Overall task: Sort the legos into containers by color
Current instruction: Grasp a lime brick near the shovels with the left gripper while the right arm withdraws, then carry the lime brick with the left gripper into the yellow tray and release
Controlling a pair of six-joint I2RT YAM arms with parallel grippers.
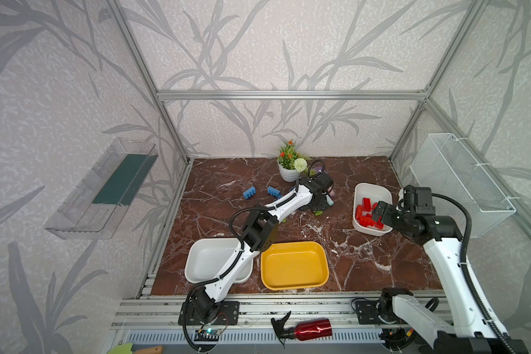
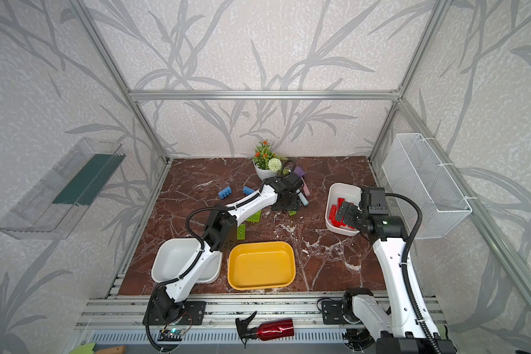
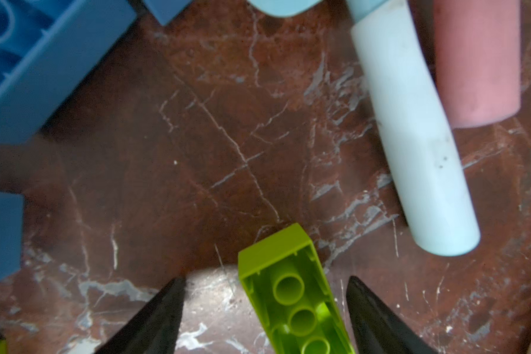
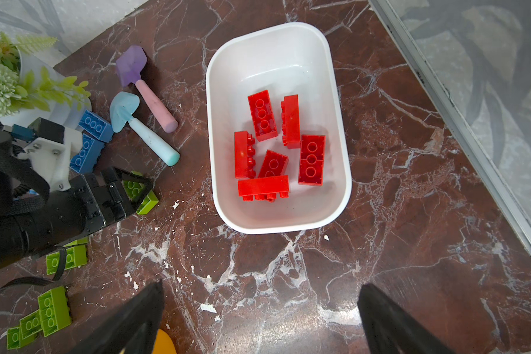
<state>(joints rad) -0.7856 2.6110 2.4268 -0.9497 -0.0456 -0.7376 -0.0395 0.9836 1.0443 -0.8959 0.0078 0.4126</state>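
My left gripper (image 3: 265, 279) is down at the table by the shovels and is open. A lime green lego (image 3: 292, 294) lies between its fingers, hollow side showing, with a gap on each side. The same gripper (image 1: 318, 208) shows in both top views, far middle. More green legos (image 2: 254, 217) lie under that arm, and blue legos (image 1: 249, 193) lie further left. My right gripper (image 4: 261, 285) is open and empty, hovering beside the white container (image 4: 276, 39) that holds several red legos (image 4: 262, 115). The yellow container (image 1: 295, 265) and a second white container (image 1: 209, 260) stand empty at the front.
A teal shovel (image 4: 141, 128) and a purple shovel with a pink handle (image 4: 144, 89) lie next to the left gripper. A white flower pot (image 1: 288, 173) stands at the back. A wire basket (image 1: 460, 180) hangs on the right wall. A red spray bottle (image 1: 310, 329) lies on the front rail.
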